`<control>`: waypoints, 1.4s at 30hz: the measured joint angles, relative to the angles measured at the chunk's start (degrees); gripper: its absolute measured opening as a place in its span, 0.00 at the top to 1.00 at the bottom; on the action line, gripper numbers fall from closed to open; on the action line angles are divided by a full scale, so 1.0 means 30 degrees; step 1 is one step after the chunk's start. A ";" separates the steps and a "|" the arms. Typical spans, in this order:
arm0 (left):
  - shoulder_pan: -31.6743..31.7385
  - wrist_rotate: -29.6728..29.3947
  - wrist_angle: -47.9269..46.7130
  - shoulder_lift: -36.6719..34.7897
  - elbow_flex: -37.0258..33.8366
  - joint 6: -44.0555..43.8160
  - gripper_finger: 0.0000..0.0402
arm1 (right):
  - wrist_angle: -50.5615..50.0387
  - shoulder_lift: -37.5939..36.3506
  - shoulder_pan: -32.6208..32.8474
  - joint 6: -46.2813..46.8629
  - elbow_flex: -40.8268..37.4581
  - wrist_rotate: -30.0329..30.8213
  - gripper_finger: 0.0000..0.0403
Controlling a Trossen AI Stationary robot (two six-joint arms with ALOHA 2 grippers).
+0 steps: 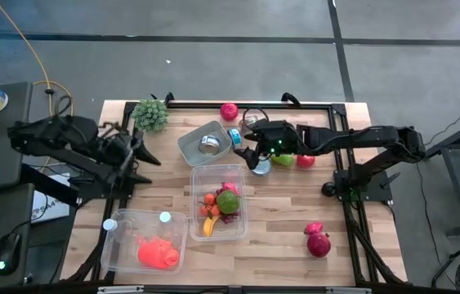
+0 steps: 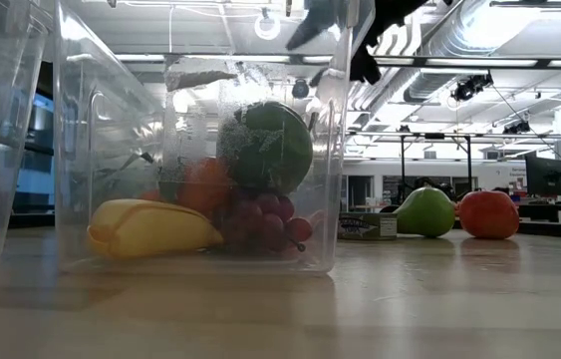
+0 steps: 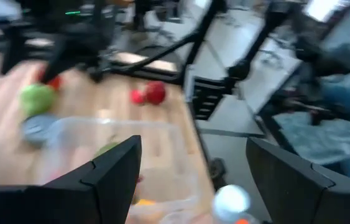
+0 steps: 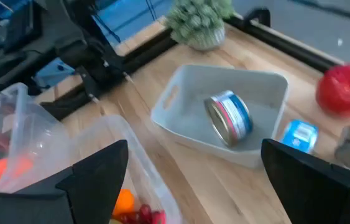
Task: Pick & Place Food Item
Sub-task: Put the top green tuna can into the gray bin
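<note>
A clear bin (image 1: 217, 204) in the table's middle holds a banana (image 2: 150, 227), a green fruit (image 2: 270, 145), grapes (image 2: 265, 219) and orange pieces. My right gripper (image 1: 244, 155) (image 4: 194, 144) hangs open above the table just beyond this bin's far edge, next to a grey tray (image 1: 205, 143) in which a tin can (image 4: 229, 118) lies. It holds nothing. A green apple (image 1: 283, 159) and a red tomato (image 1: 305, 161) rest on the table under the right arm. My left gripper (image 1: 146, 155) (image 3: 193, 140) is moving, part open, at the table's left side.
A second clear bin (image 1: 144, 245) with a red-orange item sits at the near left. Red fruits (image 1: 318, 241) lie near right. A green plant (image 1: 152, 114), a red apple (image 1: 229, 111), a small blue tub (image 1: 235, 136) and a flat tin (image 1: 261, 166) stand toward the far side.
</note>
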 joint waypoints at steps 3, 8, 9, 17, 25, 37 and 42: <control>0.1739 0.0108 -0.1353 -0.0610 0.0000 0.0085 0.30 | 0.0613 0.0000 0.0733 -0.0087 0.0000 0.1270 0.12; 0.3732 0.0115 -0.2756 -0.0650 -0.0014 0.1380 0.30 | 0.0686 0.0000 0.1252 -0.0158 0.0000 0.2356 0.12; 0.4057 0.0121 -0.2796 -0.0512 -0.0036 0.1433 0.30 | 0.0580 0.0000 0.1227 -0.0193 0.0000 0.2384 0.12; 0.5944 0.0446 -0.3697 0.1110 -0.0087 0.1874 0.30 | -0.1960 0.0000 -0.0159 -0.0762 -0.0003 0.4270 0.12; 0.9390 0.1273 -0.2813 0.3162 -0.0080 0.2867 0.30 | -0.6175 0.0000 -0.4487 -0.1206 -0.0007 0.1895 0.12; 1.2636 0.8636 -0.0676 0.6175 -0.0073 0.2086 0.30 | -0.5264 0.0686 -0.8340 -1.4514 0.0007 -0.1958 0.12; 1.2764 0.8601 0.0186 0.6961 -0.0073 0.2340 0.30 | -0.4237 0.2536 -0.9355 -1.6991 0.0000 -0.2858 0.12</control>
